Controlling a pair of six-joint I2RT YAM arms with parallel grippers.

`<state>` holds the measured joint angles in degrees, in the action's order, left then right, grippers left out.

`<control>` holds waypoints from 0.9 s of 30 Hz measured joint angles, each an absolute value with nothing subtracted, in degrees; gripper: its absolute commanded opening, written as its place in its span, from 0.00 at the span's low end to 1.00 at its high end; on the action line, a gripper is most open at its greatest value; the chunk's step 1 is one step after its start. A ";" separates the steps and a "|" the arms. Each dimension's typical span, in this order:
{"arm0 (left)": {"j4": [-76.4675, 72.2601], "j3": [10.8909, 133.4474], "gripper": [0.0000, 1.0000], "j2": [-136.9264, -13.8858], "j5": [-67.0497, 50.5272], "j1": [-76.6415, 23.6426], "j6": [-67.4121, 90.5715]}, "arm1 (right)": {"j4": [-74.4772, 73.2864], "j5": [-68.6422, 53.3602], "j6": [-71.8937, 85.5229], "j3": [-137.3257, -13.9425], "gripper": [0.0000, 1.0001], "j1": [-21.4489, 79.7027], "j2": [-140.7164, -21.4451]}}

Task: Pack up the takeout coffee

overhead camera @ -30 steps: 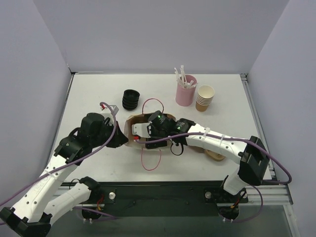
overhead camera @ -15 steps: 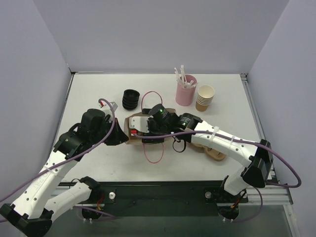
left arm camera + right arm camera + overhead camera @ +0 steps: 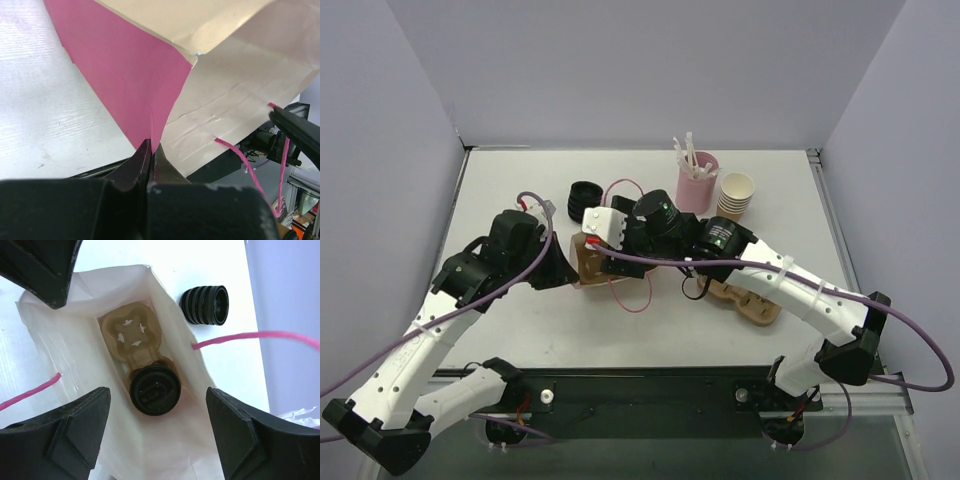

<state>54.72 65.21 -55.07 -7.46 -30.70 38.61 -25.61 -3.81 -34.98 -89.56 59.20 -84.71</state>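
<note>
1. The right claw (image 3: 157,400), jaws spread and empty, hangs over the black-lidded tan paper coffee cup (image 3: 154,389), which sits in a moulded pulp tray (image 3: 131,332) inside the pink-sided paper bag (image 3: 50,345) at frame centre.
2. The left claw (image 3: 151,145), pressed together, pinches the bag's edge; a slip there could collapse the mouth.
3. A pink string handle (image 3: 235,337) at right might snag a finger and tip the cup.
4. Beyond: white table (image 3: 520,180), plain lavender walls (image 3: 620,70).
</note>
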 measured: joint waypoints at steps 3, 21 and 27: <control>55.96 66.63 0.00 -56.03 -6.66 -30.00 39.00 | -25.26 -4.95 -32.29 -90.39 0.81 58.70 -84.36; 59.77 77.10 0.17 -63.59 -4.08 -27.46 39.66 | -14.92 7.81 -11.05 -95.33 0.80 54.70 -79.44; 59.99 79.88 0.21 -67.66 -2.44 -26.06 39.16 | -15.11 15.79 -8.25 -97.08 0.80 53.78 -79.44</control>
<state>59.99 79.88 -67.66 -2.44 -26.06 39.16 -15.11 15.79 -8.25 -97.08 53.78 -79.44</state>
